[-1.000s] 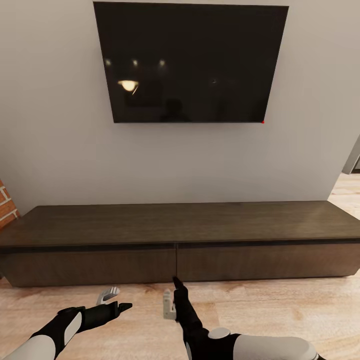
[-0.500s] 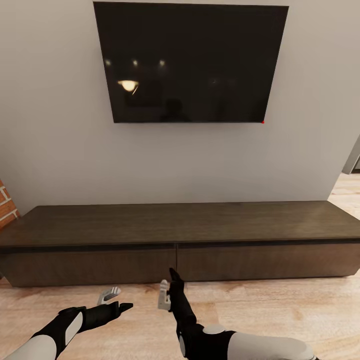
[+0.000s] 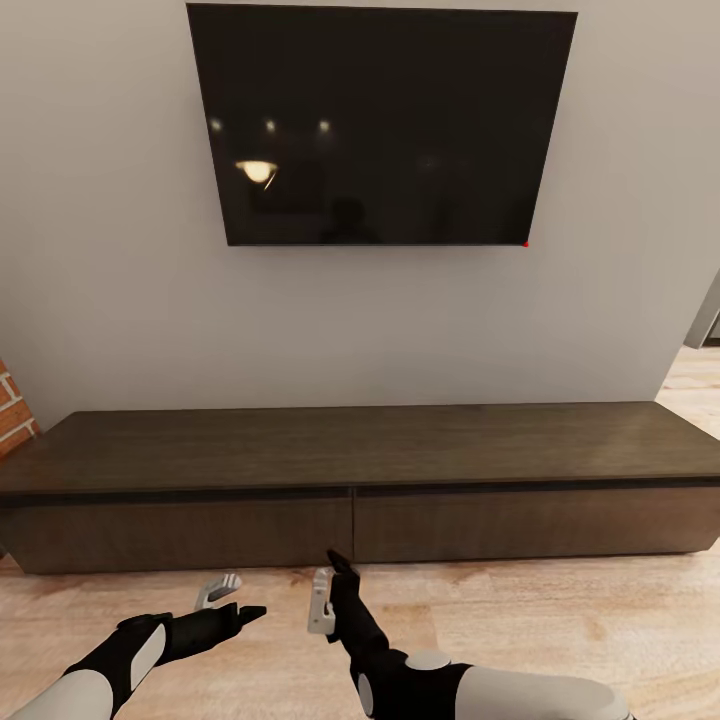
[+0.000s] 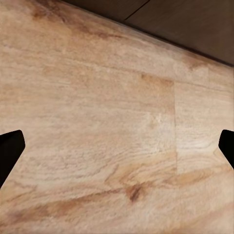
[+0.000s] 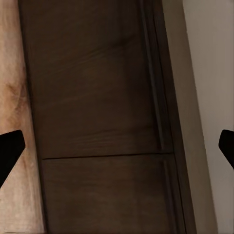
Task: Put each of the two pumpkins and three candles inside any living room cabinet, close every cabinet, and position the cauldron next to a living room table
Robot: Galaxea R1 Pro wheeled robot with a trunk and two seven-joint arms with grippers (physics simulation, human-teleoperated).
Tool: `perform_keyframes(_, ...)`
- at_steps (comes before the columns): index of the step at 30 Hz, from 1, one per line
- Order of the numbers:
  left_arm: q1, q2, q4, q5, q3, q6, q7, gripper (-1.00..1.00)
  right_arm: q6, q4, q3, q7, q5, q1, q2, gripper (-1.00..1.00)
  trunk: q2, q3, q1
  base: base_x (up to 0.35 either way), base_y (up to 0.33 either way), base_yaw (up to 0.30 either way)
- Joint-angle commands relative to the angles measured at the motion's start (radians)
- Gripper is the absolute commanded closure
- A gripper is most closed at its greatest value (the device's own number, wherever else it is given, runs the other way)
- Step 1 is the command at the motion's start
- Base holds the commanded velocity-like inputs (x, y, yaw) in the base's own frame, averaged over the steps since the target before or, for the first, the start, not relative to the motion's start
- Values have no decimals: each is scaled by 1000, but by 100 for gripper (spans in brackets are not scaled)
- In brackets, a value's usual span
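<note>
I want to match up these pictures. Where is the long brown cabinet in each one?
Head view: the cabinet stretches across the lower middle, against the wall, both drawer fronts shut.
Left wrist view: one dark strip of it along an edge, past the wood floor.
Right wrist view: its drawer fronts take up most of the picture.
Shared landmark: the seam between its two drawers.

Your head camera looked forward and down from some way back, facing the wall, with the cabinet (image 3: pixel 352 485) across the frame and wood floor (image 3: pixel 560 610) below. Your left wrist camera pointed down at that floor (image 4: pixel 107 136) from close, catching the cabinet's base. Your right wrist camera faced the cabinet's (image 5: pixel 97 122) drawer fronts from near, sharing them with the head view.
</note>
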Motion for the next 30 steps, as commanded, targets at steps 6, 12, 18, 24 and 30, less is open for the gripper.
perform_keyframes(6, 0, -1, -1, 3, 3, 9, -2, -100, 10, 3, 7, 73, 0, -1, 0, -100, 0, -1, 0, 0, 0, 0)
perform_keyframes(12, 0, -3, -1, 4, 3, 9, -2, -100, 10, 57, 7, 126, 0, 0, 0, -100, 0, -1, 0, 0, 0, 0)
perform_keyframes(18, 0, -6, 5, 4, 3, 9, -2, -100, 10, 91, 7, 138, -1, 0, 0, -100, 0, -1, 0, 0, 0, 0)
perform_keyframes(24, 0, -18, 11, 3, 3, 9, -4, -100, 11, 156, 1, 137, -3, 1, 0, -100, 0, -1, 0, 0, 0, 0)
perform_keyframes(30, 0, -40, 11, 4, 3, 9, -7, -100, 8, 230, -2, 134, -1, 1, 0, -100, 0, -1, 0, 0, 0, 0)
